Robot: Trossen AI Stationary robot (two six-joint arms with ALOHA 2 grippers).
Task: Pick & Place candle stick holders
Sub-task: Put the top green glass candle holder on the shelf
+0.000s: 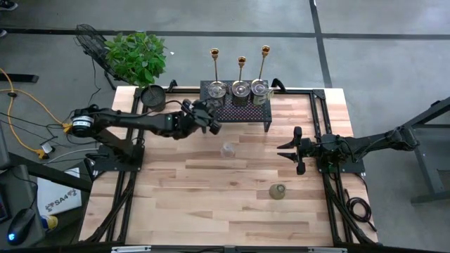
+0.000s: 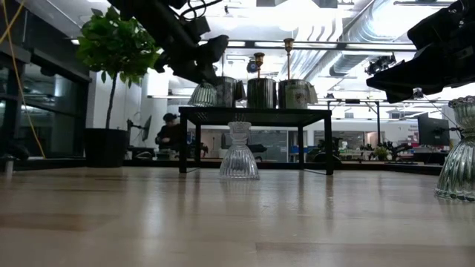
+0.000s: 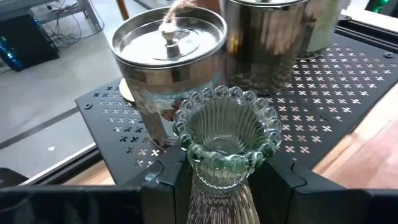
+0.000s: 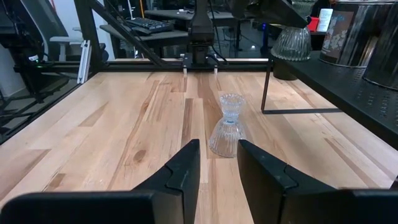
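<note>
Ribbed glass candle holder (image 3: 224, 155) held in the left gripper (image 1: 209, 119) over the black mesh rack (image 3: 323, 93).
Rack sits at twelve o'clock; right gripper (image 1: 297, 150), at three o'clock, holds nothing, fingers narrowly parted.

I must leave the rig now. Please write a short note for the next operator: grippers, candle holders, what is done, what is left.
Left gripper: shut on a ribbed glass holder, held over the left end of the black rack.
Right gripper: open, empty, waiting at the table's right side.
Done: three silvery cups and three brass candlesticks stand at the rack.
Left: place the held one; then the clear holder mid-table and the greenish holder nearer the front.
</note>
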